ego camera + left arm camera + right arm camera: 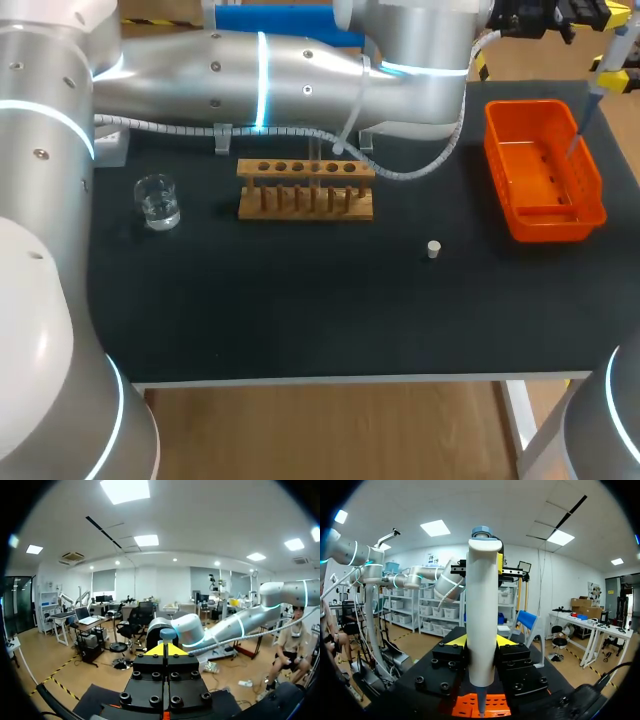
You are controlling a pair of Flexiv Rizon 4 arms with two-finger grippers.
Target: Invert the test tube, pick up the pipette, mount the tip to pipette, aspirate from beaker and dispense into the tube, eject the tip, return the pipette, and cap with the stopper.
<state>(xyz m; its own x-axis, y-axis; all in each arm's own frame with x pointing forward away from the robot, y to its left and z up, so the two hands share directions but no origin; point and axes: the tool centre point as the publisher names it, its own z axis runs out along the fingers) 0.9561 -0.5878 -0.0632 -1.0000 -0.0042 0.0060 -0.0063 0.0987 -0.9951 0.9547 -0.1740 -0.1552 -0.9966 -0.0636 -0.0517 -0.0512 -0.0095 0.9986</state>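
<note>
Right fingers (456, 641) clamp the pipette (481, 610) upright above the orange basket (530, 215).
Left fingers (155, 650) stand narrow. Seating a tip probably calls for a vertical, centred pipette; the beaker (157, 200) lies well apart across the desk (300, 300).

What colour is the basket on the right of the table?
Orange. The basket shows best in the head view.

Org. basket (556, 224), wht pipette (481, 620), blk table (300, 310).
</note>
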